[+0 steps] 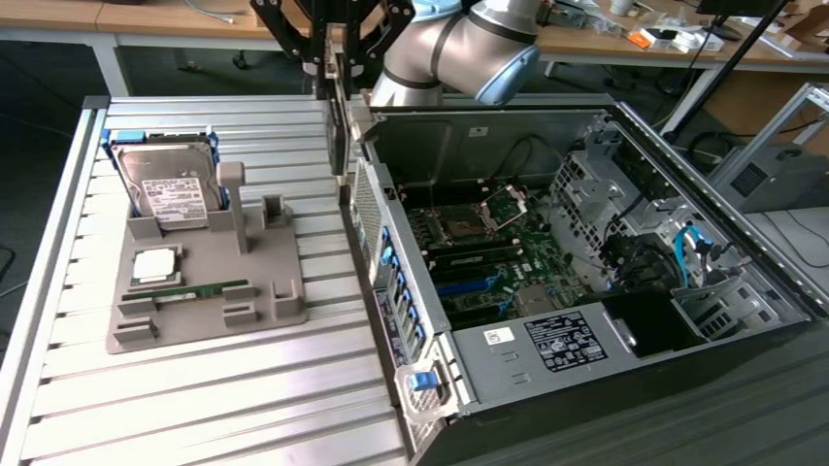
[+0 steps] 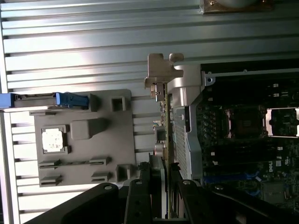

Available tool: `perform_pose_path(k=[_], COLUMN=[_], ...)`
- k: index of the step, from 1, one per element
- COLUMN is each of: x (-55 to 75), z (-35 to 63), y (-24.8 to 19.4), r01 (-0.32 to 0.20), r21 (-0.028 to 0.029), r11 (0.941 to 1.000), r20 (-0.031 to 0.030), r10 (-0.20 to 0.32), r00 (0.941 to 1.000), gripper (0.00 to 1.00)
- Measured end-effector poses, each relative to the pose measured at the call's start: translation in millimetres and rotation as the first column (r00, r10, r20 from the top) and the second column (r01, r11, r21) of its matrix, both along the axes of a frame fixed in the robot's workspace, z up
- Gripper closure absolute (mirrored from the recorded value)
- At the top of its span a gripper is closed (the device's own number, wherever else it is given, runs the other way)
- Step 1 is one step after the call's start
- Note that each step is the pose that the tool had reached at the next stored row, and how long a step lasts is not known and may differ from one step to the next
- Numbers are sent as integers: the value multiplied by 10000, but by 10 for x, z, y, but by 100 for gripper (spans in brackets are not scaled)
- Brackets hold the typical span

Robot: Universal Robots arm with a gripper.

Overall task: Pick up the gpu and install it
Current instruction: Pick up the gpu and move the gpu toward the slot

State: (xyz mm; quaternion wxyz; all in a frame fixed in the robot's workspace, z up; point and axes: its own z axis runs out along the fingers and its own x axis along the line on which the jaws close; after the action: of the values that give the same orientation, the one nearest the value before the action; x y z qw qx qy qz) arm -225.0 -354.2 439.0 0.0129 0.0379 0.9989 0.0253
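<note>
The gripper [image 1: 340, 60] is clamped on the gpu [image 1: 340, 126], with one finger on each flat face. That is likely so the thin card cannot slip or bend. In the exterior view the card hangs at 12 o'clock, over the tabletop [image 1: 194, 388]. It is between the gray tray [image 1: 279, 301] at 9 o'clock and the open computer case [image 1: 388, 243] at 3 o'clock. Its long side runs level. The silver metal end [image 2: 161, 70] points to the back, away from the exterior camera. The flat faces run alongside the case's back wall.
</note>
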Motion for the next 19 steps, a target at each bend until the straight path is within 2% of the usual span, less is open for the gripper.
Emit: perform_pose_path(k=[19], x=[93], z=[0], y=[0], r01=[0], r21=[0], r11=[10000], r20=[0], r10=[0], r00=[10000], gripper=[73])
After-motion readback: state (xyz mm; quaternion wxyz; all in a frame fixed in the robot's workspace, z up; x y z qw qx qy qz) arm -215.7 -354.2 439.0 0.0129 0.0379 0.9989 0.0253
